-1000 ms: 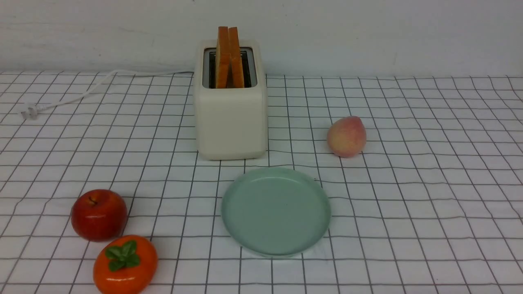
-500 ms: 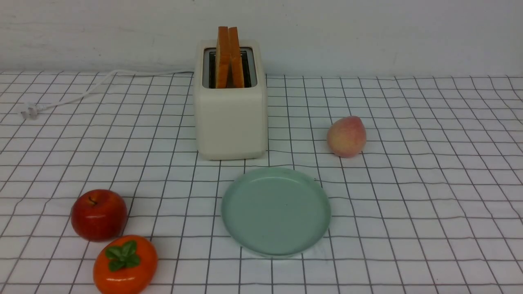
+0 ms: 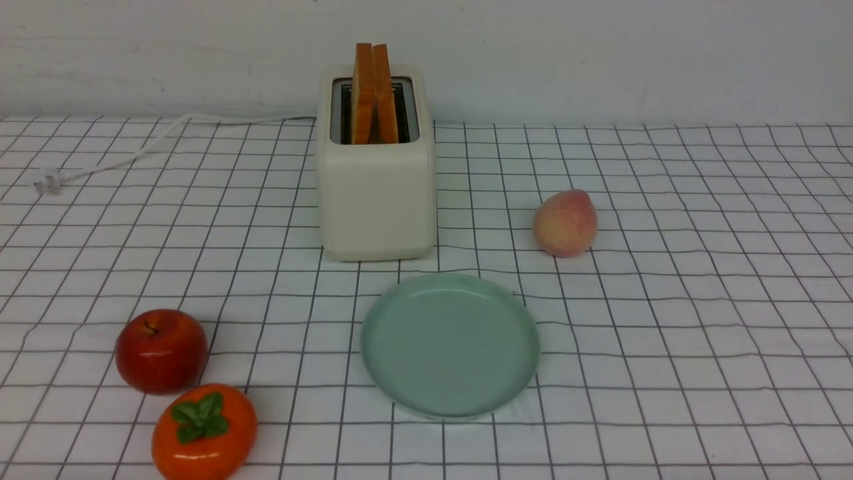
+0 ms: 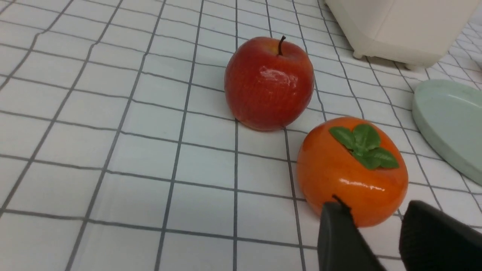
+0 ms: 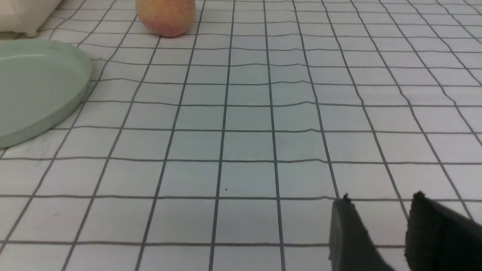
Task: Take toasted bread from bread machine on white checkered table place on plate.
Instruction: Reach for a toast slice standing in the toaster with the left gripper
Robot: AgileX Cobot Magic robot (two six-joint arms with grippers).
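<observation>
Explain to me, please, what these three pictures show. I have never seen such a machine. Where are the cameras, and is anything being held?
This is a robot with two arms. The wide picture looks forward from between the arms, and neither arm shows in it. On the checkered table stand a toaster with two toast slices sticking up, an empty green plate, an apple, a persimmon and a peach. The other two pictures come from a camera on each wrist. The dark shapes at their edge are the jaws. Both pairs stand apart and hold nothing.
</observation>
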